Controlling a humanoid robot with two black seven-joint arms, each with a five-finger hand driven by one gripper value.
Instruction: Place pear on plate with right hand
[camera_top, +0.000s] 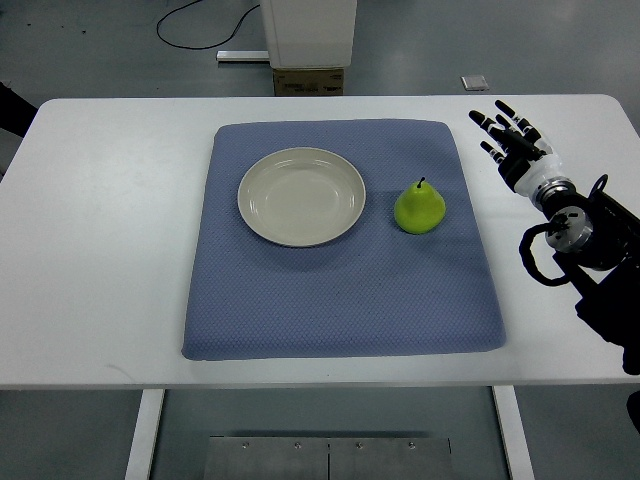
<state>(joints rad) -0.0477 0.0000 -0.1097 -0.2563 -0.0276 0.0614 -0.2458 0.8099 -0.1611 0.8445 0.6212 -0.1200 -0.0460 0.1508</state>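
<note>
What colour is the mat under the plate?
Blue-grey mat with a fine dotted texture, seen in the top view.

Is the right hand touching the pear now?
Apart. The top view shows the right hand open over the white table, with blue mat and bare table visible between it and the pear.

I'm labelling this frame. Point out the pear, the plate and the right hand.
pear (419, 209): top view, on the middle of its green body.
plate (262, 170): top view, on its upper left rim.
right hand (513, 140): top view, on the middle of the hand.
</note>
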